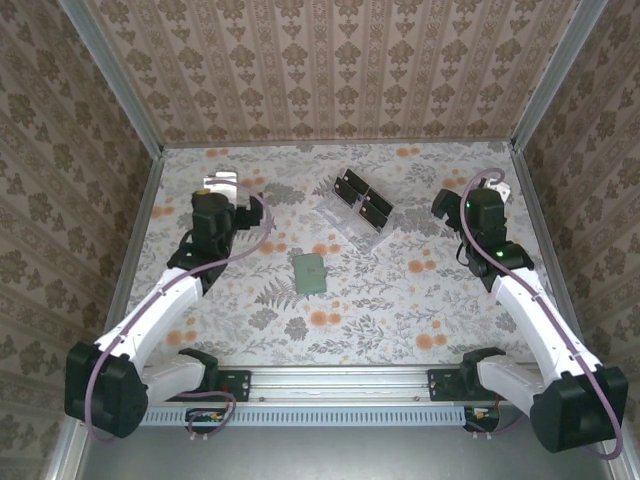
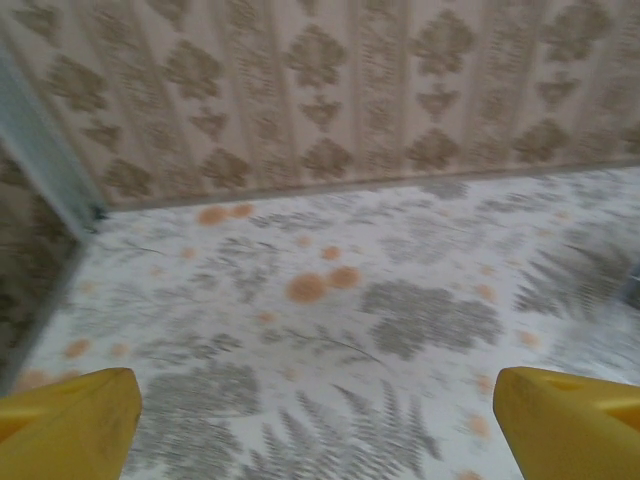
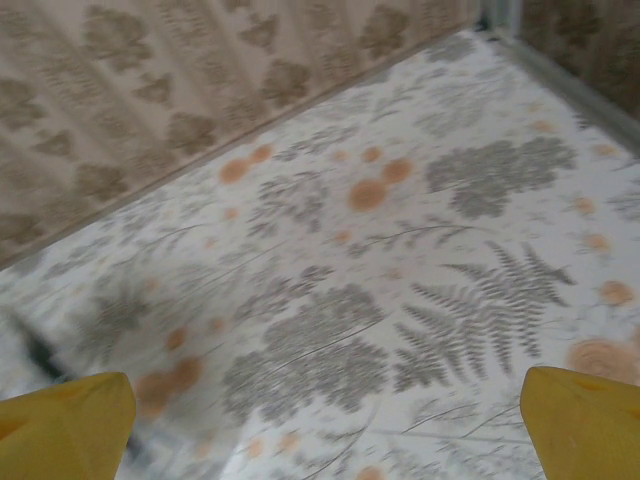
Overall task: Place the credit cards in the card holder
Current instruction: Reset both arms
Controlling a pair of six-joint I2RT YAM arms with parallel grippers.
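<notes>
Floral tabletop (image 1: 400, 300) blurred in wrist views; left claw (image 2: 320, 425) and right claw (image 3: 325, 425) wide, empty, yellow fingertips (image 2: 70, 420) cut off.

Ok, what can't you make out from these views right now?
- Top view: credit cards in the clear tray too small to count.
- Top view: card holder too small to tell which side opens.
- Wrist views: left tool and right tool fingertips cut off by the bottom edge; table blurred.
</notes>
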